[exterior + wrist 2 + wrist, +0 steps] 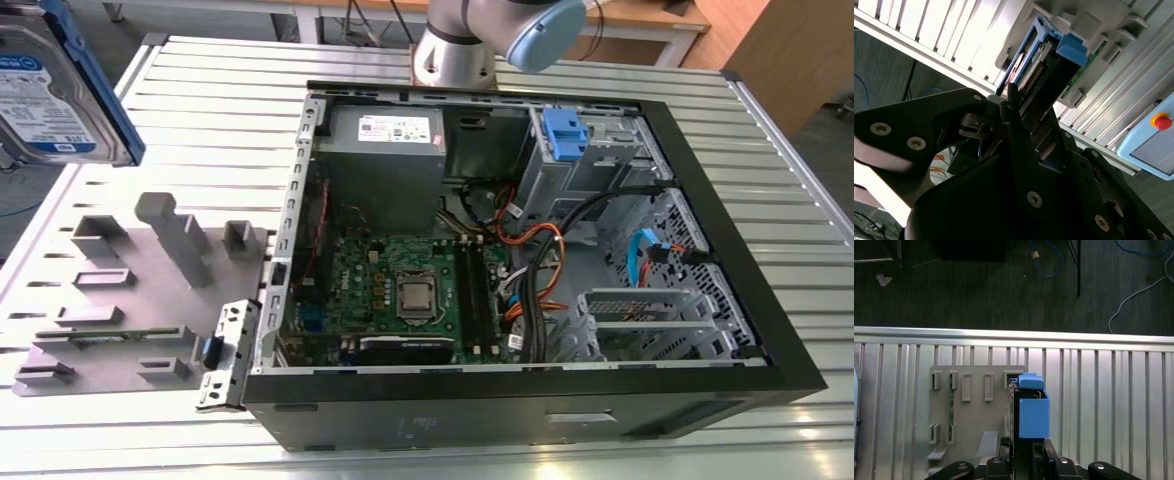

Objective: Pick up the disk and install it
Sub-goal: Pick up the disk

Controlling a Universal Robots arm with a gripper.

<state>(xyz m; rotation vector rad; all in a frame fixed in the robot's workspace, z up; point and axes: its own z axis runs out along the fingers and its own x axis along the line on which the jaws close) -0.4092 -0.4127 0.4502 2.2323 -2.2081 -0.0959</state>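
The disk (54, 85), a silver-grey drive with a blue-and-white label and blue rails, hangs in the air at the exterior view's upper left, above and beyond the grey slotted holder (134, 290). In both wrist views my gripper (1026, 452) (1024, 117) is shut on the disk's near end. The disk (1033, 412) (1036, 62) stands edge-on, with its blue handle pointing away from the fingers. It is lifted clear of the holder (974, 410). The open computer case (747, 250) lies on the exterior view's right, a blue bracket (566, 135) in its drive bay at the far corner.
The case holds a motherboard (400, 290), a grey power-supply box (387, 130), loose cables (534, 250) and a metal cage (654, 320). The arm's base (461, 45) stands behind the case. A pendant with a red button (1160, 121) lies beside the slatted table (214, 110).
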